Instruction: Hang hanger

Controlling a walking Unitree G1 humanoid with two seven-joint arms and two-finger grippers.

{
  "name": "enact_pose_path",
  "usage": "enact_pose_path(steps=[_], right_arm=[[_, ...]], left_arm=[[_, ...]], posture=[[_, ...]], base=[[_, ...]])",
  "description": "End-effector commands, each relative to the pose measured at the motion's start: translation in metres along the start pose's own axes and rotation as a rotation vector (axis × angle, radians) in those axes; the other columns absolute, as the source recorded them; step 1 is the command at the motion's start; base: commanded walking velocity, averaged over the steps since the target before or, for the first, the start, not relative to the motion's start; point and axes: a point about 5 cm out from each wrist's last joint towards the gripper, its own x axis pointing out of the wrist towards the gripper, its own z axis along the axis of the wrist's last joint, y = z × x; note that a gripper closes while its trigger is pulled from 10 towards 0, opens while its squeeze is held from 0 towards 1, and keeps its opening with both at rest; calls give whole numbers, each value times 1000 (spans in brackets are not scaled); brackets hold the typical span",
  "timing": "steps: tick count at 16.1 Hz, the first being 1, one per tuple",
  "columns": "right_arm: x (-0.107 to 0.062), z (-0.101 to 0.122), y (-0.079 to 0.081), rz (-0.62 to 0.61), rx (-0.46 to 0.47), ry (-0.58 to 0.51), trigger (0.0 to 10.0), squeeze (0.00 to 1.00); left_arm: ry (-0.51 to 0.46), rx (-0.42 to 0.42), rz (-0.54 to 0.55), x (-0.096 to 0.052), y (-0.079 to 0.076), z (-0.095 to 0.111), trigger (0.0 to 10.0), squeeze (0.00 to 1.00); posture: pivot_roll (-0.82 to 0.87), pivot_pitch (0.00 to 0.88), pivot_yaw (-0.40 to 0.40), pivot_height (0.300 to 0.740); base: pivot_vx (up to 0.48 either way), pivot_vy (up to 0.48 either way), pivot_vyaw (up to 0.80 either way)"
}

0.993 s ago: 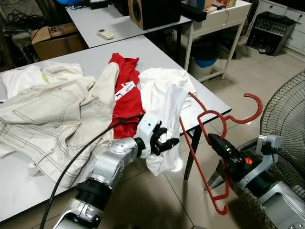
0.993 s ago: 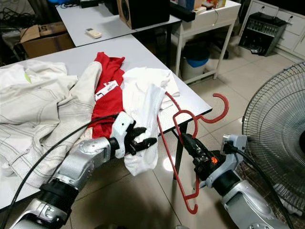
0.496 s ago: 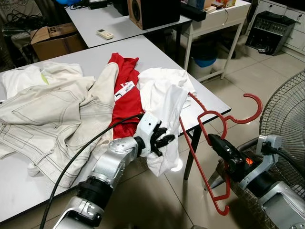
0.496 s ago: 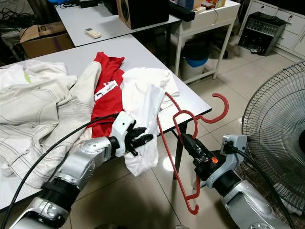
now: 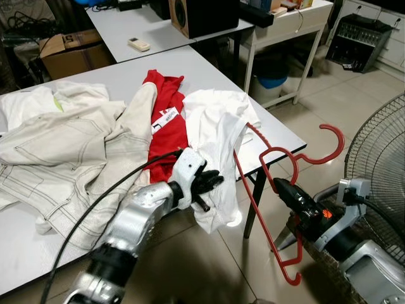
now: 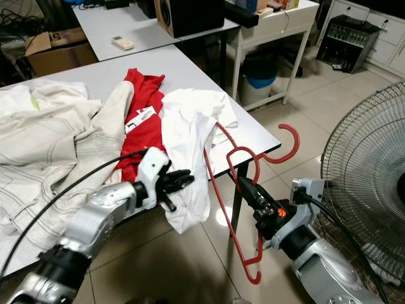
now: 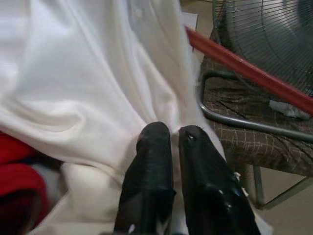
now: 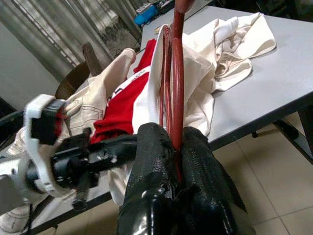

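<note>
Holding the white shirt, left fingers still pinch at about the same height.

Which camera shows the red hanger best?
The left eye view: the red hanger shows all but the end inside the white shirt, held by the right gripper. The right wrist view sees it edge-on; the left wrist view catches one bar.

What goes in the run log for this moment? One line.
left gripper: shut on white shirt | right gripper: shut on red hanger | hanger end inside shirt
</note>
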Motion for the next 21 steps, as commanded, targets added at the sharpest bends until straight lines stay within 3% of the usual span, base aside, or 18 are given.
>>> enact_pose_path(steps=[1,6,7,11,15,17,18,19,20,21], right_arm=[[1,3,-1,-12,-6,-16,10000,0],[4,4,-1,-18,12,-42,10000,0],[7,4,0,-21,34,-57,10000,0],[17,4,3,-28,110,-101,10000,0],[35,8,6,-50,220,-169,10000,0],[38,9,9,-37,276,-201,10000,0],[37,9,10,-29,275,-197,10000,0],[35,7,11,-16,247,-172,10000,0],[33,5,11,-7,189,-129,10000,0],[31,2,11,1,133,-89,10000,0]], left_arm=[[-15,24,0,-5,2,7,0,0],[-46,125,1,-17,5,31,0,0],[-55,211,17,-20,8,45,0,0],[-119,303,24,-21,6,78,0,0],[-83,379,-31,-24,1,85,0,0],[-29,358,-53,-26,1,77,0,0],[19,297,-59,-26,0,65,2118,0],[20,210,-6,-22,0,56,10000,0],[-11,110,41,-16,2,52,10000,0],[-22,80,70,-12,3,48,10000,494]], posture=[[-92,33,86,740],[-92,30,90,740],[-90,30,89,740],[-83,38,82,740],[-87,37,93,740],[-70,35,104,740],[-67,38,106,740],[-68,40,105,740],[-73,43,105,740],[-74,44,103,740]], base=[[0,0,0],[0,0,0],[0,0,0],[0,0,0],[0,0,0],[0,0,0],[0,0,0],[0,0,0],[0,0,0],[0,0,0]])
